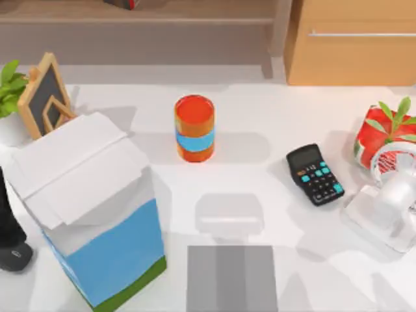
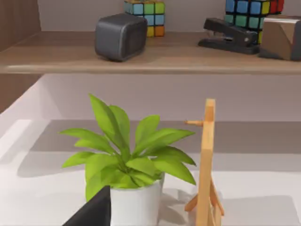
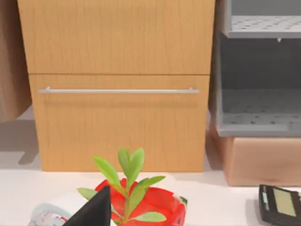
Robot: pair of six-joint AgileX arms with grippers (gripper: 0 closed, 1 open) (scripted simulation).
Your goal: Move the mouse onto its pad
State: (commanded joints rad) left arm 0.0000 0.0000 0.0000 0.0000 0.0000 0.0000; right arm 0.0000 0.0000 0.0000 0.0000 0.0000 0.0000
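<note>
The mouse, a small black oval, lies at the table's far left near the front, to the left of a large carton. The pad, a flat grey mat with a darker middle band, lies at the front centre, far to the right of the mouse. My left arm stands as a dark shape at the left edge, just behind the mouse. A dark corner of my left gripper shows in front of a potted plant. A dark corner of my right gripper shows before a red pot.
A tall white, blue and green carton stands between mouse and pad. Behind are an orange cup, a black calculator, a wooden chalkboard and a green plant. A white fan and red-potted plant occupy the right.
</note>
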